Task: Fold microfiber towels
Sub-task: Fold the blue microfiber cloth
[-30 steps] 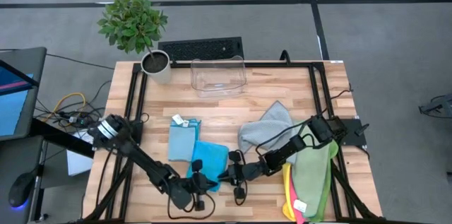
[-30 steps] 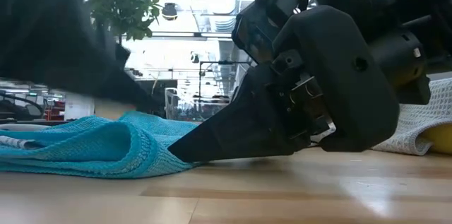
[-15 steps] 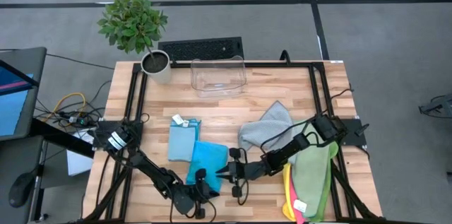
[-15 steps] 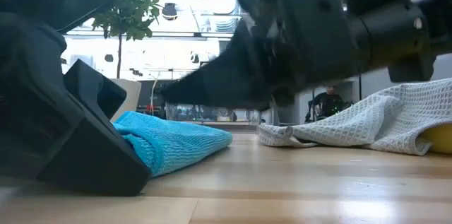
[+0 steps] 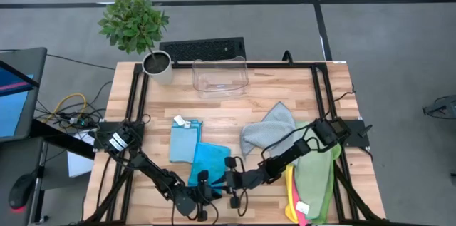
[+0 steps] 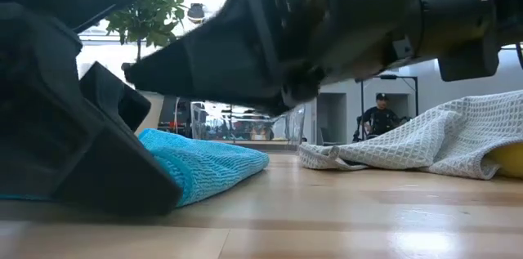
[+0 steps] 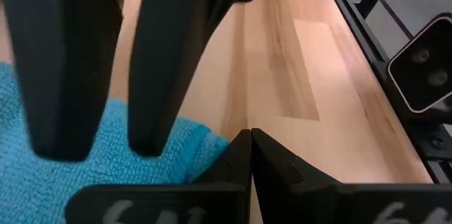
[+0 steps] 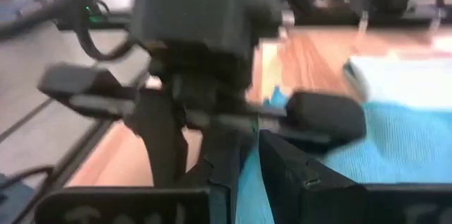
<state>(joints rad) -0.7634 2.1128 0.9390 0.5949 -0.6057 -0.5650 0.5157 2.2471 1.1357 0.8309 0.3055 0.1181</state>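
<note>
Both arms are bent low over the front edge of the bench (image 5: 285, 87), their ends meeting at the teal towel (image 5: 209, 160). That towel lies folded near the middle of the front edge, its far side touching a neatly folded light blue towel (image 5: 184, 142) with a small white tag (image 5: 179, 120) at its back end. The left gripper (image 5: 204, 192) sits at the teal towel's front corner with its fingers (image 7: 236, 157) pressed shut together, their tips on the bare wood right at the cloth's edge; I see no cloth between them. The right gripper (image 5: 229, 181) comes in from the right, just beside the left one; its fingers (image 8: 282, 157) stand a little apart over the teal cloth, and I cannot tell whether they hold any of it.

A grey towel (image 5: 269, 130) lies rumpled toward the right of the bench. A pale green towel (image 5: 317, 176) is spread at the front right corner, over yellow (image 5: 291, 187) and pink (image 5: 294, 210) ones. At the back edge stand a clear plastic bin (image 5: 220, 76) and a potted plant (image 5: 137, 30).
</note>
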